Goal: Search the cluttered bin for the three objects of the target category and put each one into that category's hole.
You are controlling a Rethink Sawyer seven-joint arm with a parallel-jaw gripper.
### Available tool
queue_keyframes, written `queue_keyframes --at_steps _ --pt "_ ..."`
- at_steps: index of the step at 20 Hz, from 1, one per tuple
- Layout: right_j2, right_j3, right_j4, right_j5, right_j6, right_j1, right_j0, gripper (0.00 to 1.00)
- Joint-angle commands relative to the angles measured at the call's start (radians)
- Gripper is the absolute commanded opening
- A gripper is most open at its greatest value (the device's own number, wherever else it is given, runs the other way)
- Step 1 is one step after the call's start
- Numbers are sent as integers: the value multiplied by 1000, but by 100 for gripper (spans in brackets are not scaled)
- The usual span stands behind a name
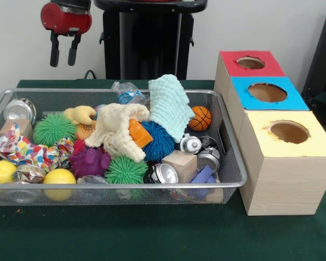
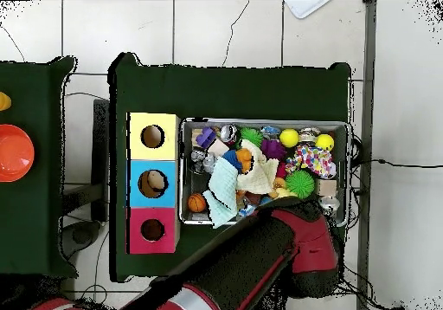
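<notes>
In the front view, I hold the gripper [image 1: 64,56], fingers empty and narrowly parted, at upper left; the tan plush animal [image 1: 80,115] lies directly below in the bin [image 1: 234,157].

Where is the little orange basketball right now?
Front view: the basketball lies at the bin's far right, beside the pale green cloth.
</notes>
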Motion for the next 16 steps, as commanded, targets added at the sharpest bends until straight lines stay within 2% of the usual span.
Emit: queue_keyframes --at_steps 1,13,16 --pt "206 30 106 13 -31 -11 -39 100" --pt "205 45 95 20 -28 -26 -24 100" --pt "221 54 113 34 -75 -27 -34 100"
